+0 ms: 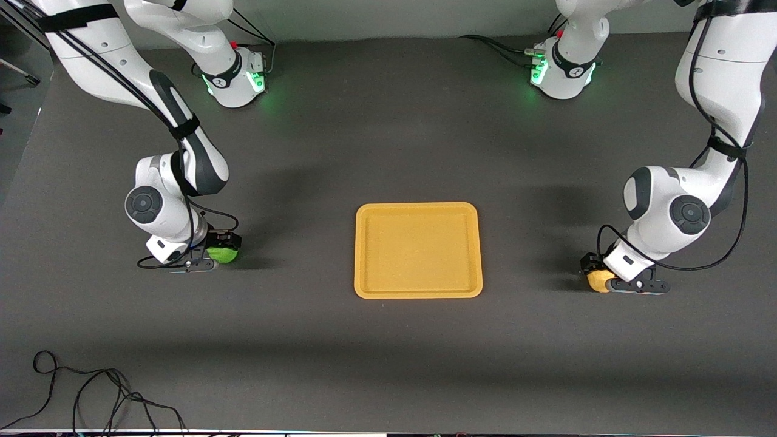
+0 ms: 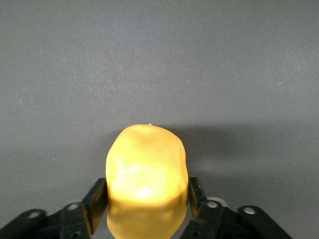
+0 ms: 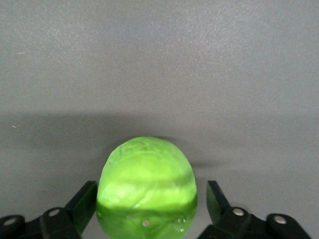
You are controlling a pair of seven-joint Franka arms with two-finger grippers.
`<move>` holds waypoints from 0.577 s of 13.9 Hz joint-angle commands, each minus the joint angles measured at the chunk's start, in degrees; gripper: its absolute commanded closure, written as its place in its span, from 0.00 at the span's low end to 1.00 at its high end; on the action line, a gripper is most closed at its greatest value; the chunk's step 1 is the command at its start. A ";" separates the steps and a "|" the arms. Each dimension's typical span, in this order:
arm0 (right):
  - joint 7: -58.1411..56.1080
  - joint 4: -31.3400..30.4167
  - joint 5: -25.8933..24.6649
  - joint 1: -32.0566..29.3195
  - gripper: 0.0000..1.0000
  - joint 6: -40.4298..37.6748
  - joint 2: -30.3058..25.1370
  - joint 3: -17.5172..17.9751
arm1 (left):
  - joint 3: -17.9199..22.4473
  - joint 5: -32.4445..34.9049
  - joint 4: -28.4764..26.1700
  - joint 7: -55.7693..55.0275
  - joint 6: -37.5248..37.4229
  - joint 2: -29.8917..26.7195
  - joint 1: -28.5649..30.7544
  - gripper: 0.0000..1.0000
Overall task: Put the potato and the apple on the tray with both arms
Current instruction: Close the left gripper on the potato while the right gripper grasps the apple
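Observation:
The yellow-tan potato lies low at the table toward the left arm's end. My left gripper is closing on it; in the left wrist view both fingers are at the sides of the potato. The green apple sits on the table toward the right arm's end. My right gripper is open around it; in the right wrist view the apple lies between the fingers, with a gap at one side. The yellow-orange tray lies flat between the two fruits with nothing on it.
The dark grey table spreads around the tray. Loose black cables lie at the table's near edge toward the right arm's end. The arm bases stand along the edge farthest from the front camera.

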 commanded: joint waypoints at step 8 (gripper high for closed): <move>4.26 21.68 8.60 0.50 0.63 -32.60 -5.48 2.16 | -2.26 0.15 7.47 -21.19 -29.52 -13.86 -14.62 0.65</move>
